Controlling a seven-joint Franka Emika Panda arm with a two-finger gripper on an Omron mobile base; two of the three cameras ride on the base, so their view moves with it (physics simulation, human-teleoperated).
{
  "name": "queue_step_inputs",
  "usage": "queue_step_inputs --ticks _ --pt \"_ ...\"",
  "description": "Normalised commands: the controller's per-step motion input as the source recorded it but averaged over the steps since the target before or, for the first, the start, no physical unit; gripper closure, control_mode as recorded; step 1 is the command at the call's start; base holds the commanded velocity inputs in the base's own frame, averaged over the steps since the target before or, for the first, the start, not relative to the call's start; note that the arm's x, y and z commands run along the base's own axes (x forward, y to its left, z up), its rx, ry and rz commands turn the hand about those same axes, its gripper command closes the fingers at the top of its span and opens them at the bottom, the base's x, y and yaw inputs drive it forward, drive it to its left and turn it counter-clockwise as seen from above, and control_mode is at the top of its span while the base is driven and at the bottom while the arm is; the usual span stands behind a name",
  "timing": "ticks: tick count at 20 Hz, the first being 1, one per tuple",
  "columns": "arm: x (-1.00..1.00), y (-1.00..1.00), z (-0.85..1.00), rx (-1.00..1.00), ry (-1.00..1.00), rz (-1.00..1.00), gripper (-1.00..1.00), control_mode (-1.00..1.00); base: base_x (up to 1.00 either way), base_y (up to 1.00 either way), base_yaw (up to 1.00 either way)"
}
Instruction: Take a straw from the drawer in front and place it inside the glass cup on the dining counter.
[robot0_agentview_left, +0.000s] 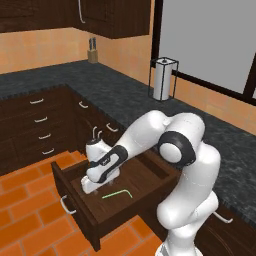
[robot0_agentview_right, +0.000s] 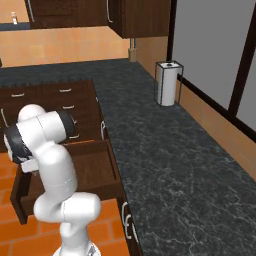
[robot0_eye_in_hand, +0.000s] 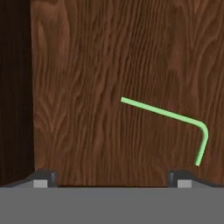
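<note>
The dark wooden drawer (robot0_agentview_left: 146, 176) stands pulled out, with its silver handle (robot0_agentview_left: 67, 206) at the front; it also appears behind the arm as the drawer (robot0_agentview_right: 92, 167). On its floor lies the thin light-green straw (robot0_agentview_left: 118, 193) with a bent tip. My gripper (robot0_agentview_left: 90, 187) reaches down into the drawer, to the left of the straw. In the hand view my gripper (robot0_eye_in_hand: 113, 178) is open, its fingertips (robot0_eye_in_hand: 43, 177) far apart, and the straw (robot0_eye_in_hand: 162, 113) lies flat just above the right tip, untouched. The glass cup and the dining counter are out of view.
A black speckled counter (robot0_agentview_left: 125, 100) runs along the wall, carrying a paper towel holder (robot0_agentview_left: 162, 79) and a knife block (robot0_agentview_left: 92, 52). Closed drawers (robot0_agentview_left: 40, 120) line the left cabinet. Orange floor tiles (robot0_agentview_left: 25, 200) lie in front of the open drawer.
</note>
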Motion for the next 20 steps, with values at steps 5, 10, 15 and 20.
queue_step_inputs --ticks 5,10,15,20 --pt "0.16 -0.75 0.0 0.0 -0.03 0.01 -1.0 -1.0 0.0 0.0 0.0" --pt "0.26 -0.44 -0.14 0.0 0.0 0.05 -1.0 -1.0 0.0 0.0 0.0" --pt "0.23 -0.31 -0.38 0.0 0.0 0.06 -1.0 -1.0 0.0 0.0 0.0" --pt "0.24 -0.25 -0.33 0.0 0.0 0.06 -1.0 -1.0 0.0 0.0 0.0"
